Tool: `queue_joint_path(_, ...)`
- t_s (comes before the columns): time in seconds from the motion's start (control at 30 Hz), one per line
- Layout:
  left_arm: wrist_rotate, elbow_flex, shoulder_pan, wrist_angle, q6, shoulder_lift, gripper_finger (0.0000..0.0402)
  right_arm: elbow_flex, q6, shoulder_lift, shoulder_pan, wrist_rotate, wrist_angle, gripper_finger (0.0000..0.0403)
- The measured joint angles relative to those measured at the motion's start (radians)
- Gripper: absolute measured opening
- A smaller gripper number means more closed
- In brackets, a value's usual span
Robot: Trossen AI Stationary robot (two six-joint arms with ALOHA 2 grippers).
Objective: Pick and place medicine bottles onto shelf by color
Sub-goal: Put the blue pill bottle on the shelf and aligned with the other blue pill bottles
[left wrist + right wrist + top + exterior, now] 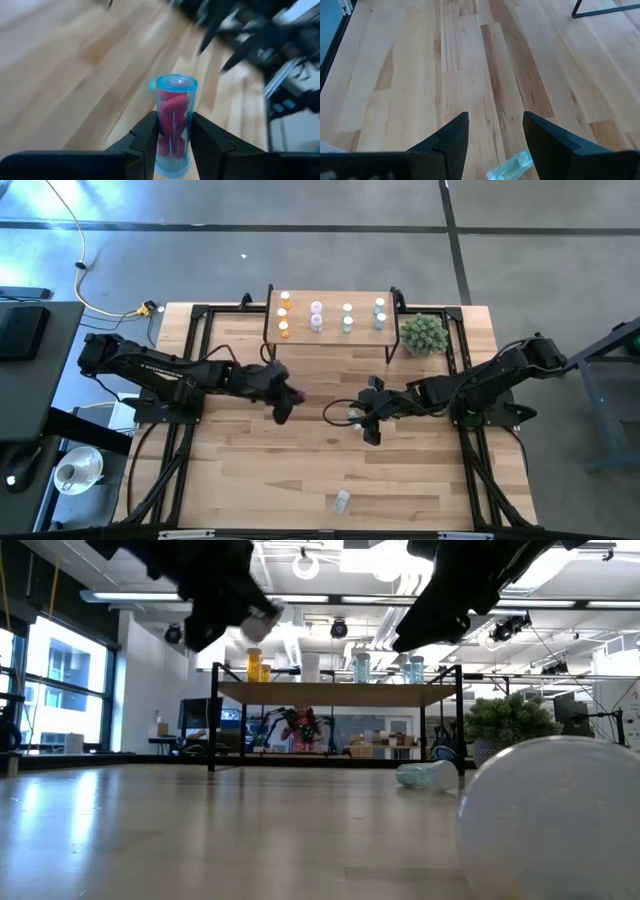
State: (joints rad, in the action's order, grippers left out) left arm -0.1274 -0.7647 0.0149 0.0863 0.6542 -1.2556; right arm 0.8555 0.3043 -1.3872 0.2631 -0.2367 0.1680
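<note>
Left hand [172, 145] pinching pink bottle [173, 120] over pale plank tabletop [470, 65] (right hand [495, 137] spread)

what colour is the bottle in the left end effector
Pink contents inside a blue-tinted bottle, pinched by the left end effector; clearest in the left wrist view.

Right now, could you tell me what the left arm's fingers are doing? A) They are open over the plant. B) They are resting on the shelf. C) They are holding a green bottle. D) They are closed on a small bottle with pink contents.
D: in the left wrist view the fingers clamp both sides of a small bottle with pink contents.
</note>
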Motion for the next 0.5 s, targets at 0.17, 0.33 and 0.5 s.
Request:
queue_joint_path(0.17,-0.044,-0.001,-0.013,-0.186,-0.103,-0.013,0.009,0.0,-0.058,0.0,0.0,0.0,-0.023,0.0179)
queue_joint_path(0.33,-0.027,-0.002,-0.016,-0.388,-0.222,-0.042,0.009,0.0,-0.12,0.0,0.007,-0.001,-0.067,0.0179)
queue_joint_path(0.5,0.09,-0.001,-0.016,-0.615,-0.347,-0.099,0.009,0.0,-0.191,0.0,0.041,0.0,-0.123,0.0179)
